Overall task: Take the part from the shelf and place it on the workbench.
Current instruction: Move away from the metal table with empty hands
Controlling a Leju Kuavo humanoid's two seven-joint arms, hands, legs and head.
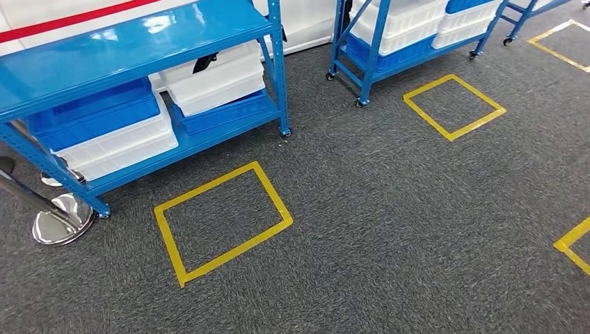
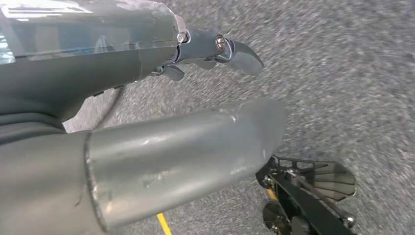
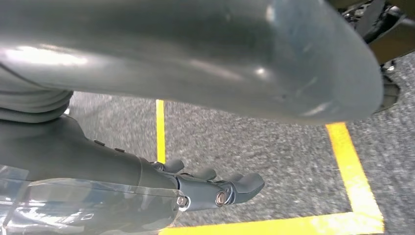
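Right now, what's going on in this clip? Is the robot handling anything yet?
Nothing is being handled. The head view looks down at grey carpet with a yellow tape square in front of a blue shelf stacked with white and blue bins; a second blue rack stands further back. The left hand and right hand hang over the floor, fingers apart, holding nothing. No part has been taken yet.
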